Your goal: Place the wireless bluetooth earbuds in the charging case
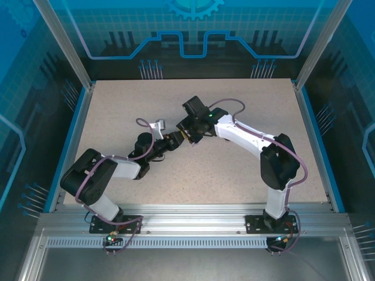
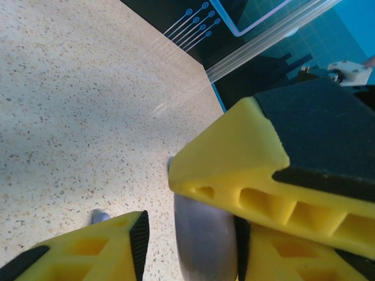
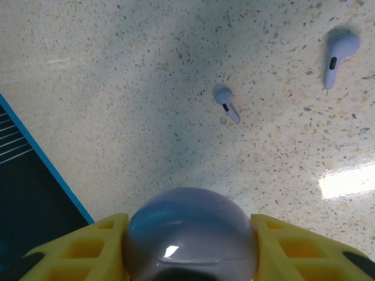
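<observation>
Left gripper (image 2: 190, 249) first: jaws apart either side of the round glossy lilac charging case (image 3: 190, 225), speckled worktop (image 2: 88, 117) showing in the gap. Right gripper (image 3: 190, 257), jaws clamped on that same case. Beyond it a tiny lilac stemmed earbud (image 3: 226, 103) lies loose on the worktop, a second earbud (image 3: 337, 55) farther off

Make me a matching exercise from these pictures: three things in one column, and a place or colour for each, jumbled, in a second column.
Things:
1. round case
2. lilac earbuds
3. fingers of the right gripper

Matches:
A. lying loose on the table
B. yellow
C. clamped between two fingers

Pairs: 1-C, 2-A, 3-B.
</observation>
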### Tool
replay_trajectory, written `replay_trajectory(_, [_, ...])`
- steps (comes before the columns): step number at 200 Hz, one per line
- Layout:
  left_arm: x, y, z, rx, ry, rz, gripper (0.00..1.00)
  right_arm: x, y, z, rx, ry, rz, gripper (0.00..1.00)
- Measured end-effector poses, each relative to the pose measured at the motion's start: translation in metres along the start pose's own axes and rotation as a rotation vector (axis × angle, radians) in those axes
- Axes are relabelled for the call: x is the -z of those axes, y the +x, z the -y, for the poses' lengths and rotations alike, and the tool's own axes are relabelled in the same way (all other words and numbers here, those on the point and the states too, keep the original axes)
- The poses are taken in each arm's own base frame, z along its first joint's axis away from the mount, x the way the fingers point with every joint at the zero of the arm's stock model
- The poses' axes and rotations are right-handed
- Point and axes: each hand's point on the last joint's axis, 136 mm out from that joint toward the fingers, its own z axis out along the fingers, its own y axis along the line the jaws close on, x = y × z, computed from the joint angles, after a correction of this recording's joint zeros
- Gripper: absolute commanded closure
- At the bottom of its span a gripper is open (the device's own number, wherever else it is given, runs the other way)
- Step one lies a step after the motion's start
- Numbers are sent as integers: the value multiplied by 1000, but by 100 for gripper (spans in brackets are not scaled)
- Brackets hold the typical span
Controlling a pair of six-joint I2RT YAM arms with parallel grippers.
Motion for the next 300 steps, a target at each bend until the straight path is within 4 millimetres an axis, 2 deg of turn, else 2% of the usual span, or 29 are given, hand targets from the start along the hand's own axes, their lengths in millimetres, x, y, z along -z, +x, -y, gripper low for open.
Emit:
replay_trajectory(24, [-1,-1,1,9,9,8,64,0,0,-1,0,-5,-1,66])
replay_trajectory(84, [-3,-3,4,30,25,20,93,-1,-2,-3,0,-14,8,64])
replay_trajectory(100, [-3,-3,4,30,26,20,99,-1,-2,-4,-2,-15,9,56])
replay_trajectory(114, [-3,-3,4,30,26,20,100,0,-2,-4,-5,-16,9,39])
replay_trajectory(125, [-3,-3,5,29,28,21,100,0,-3,-5,-3,-19,8,29])
replay_trajectory(154, [-2,-1,2,36,9,5,100,5,-12,-7,-6,-38,20,25])
replay_trajectory(173, [2,-2,7,38,6,-4,100,20,-29,-2,-2,-53,50,24])
replay_trajectory(191, [7,-2,16,31,15,-25,100,42,-45,8,22,-75,86,24])
replay_trajectory(225, [8,-1,34,5,38,-101,100,76,-59,36,152,-125,140,24])
replay_trajectory(248, [10,-1,51,-23,68,-153,100,83,-59,62,304,-145,152,24])
replay_trajectory(263, [12,-3,63,-45,94,-187,100,88,-54,72,432,-174,151,24])
replay_trajectory(280, [14,-4,77,-68,129,-221,100,99,-42,71,585,-243,143,24])
replay_trajectory(300, [16,-3,90,-87,171,-261,100,117,-30,60,731,-340,151,24])
